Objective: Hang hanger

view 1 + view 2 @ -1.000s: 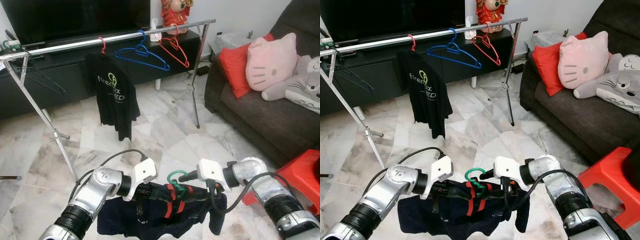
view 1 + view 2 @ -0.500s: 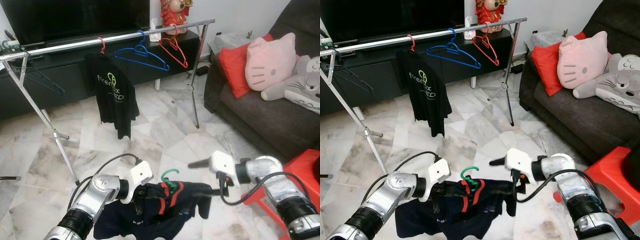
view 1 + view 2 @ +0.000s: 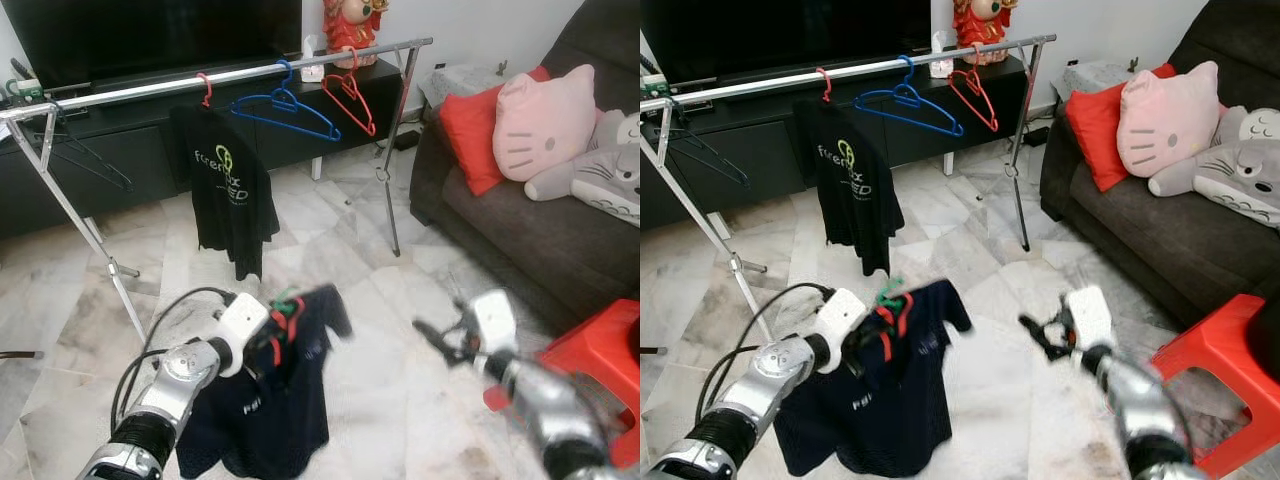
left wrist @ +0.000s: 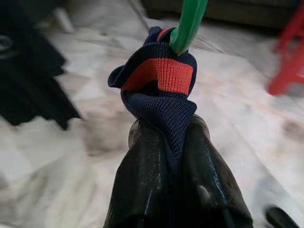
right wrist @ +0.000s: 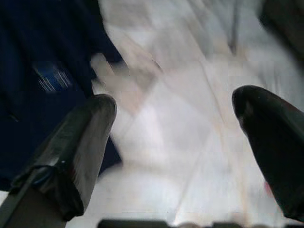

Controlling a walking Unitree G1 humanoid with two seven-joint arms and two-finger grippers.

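Note:
My left gripper (image 3: 266, 337) is shut on the navy collar with a red stripe (image 4: 167, 76) of a dark shirt (image 3: 270, 410) that hangs on a green hanger (image 4: 188, 21). The shirt dangles below the gripper, low over the marble floor. My right gripper (image 3: 437, 340) is open and holds nothing, off to the right of the shirt; its black fingers (image 5: 80, 142) stand wide apart over the floor. A silver clothes rail (image 3: 240, 76) crosses the back, carrying a black T-shirt (image 3: 230, 190) on a red hanger, a blue hanger (image 3: 285, 108) and a red hanger (image 3: 350, 98).
A dark sofa (image 3: 530, 230) with a red cushion (image 3: 470, 130) and plush toys stands at the right. A red stool (image 3: 600, 355) sits near my right arm. A black TV cabinet (image 3: 150, 140) runs behind the rail. The rail's legs (image 3: 95, 250) splay onto the floor.
My right gripper has let go of the shirt and pulled away to the right. My left gripper has swung the shirt on its hanger forward and left, so it hangs from that gripper alone.

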